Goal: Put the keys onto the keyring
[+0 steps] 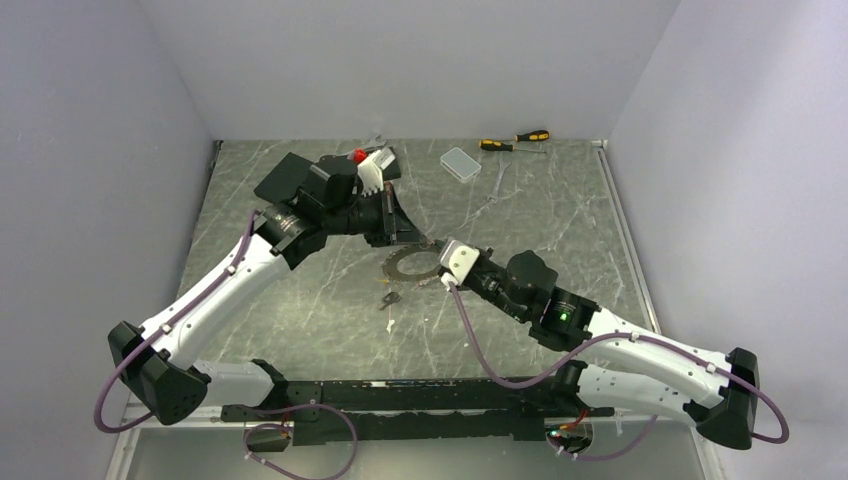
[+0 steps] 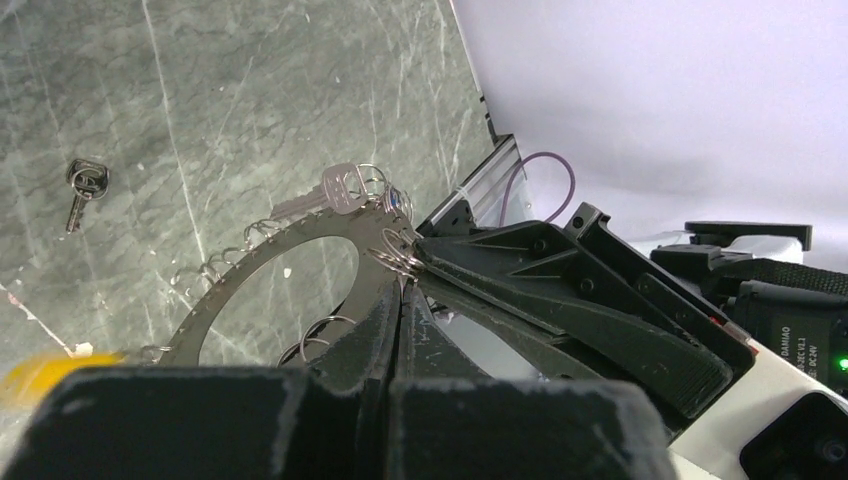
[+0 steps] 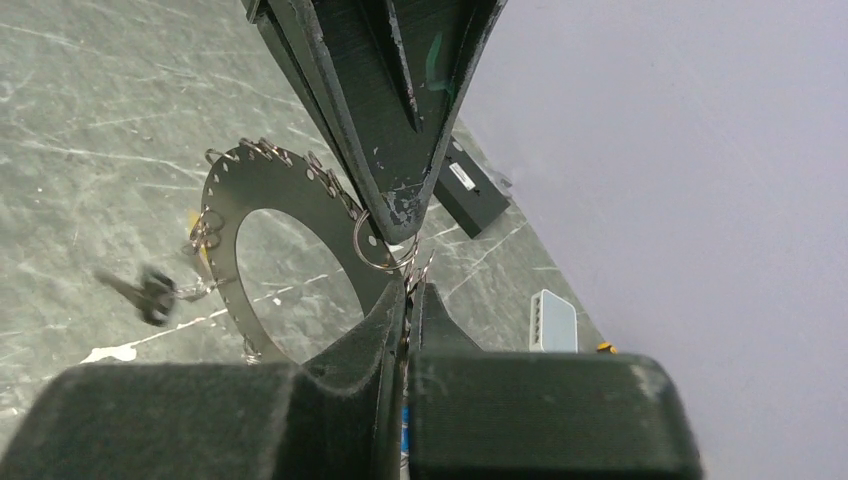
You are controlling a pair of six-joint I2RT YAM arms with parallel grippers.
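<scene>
Left gripper [image 2: 398,305] and right gripper [image 3: 408,295] meet tip to tip, both clenched on the rim of the keyring [image 1: 393,266]. The left wrist view shows a silvery key [image 2: 338,190], apparently threaded there; overhead, it shows at the keyring's front right rim. A dark key [image 1: 389,298] dangles from the keyring, with the clear box [image 1: 460,163] and screwdrivers [image 1: 515,140] well beyond

On the right wrist view the small dark key [image 3: 150,292] is blurred, and the flat dark-grey toothed metal ring [image 3: 260,180] partly vanishes behind the black right gripper [image 3: 408,290].
</scene>
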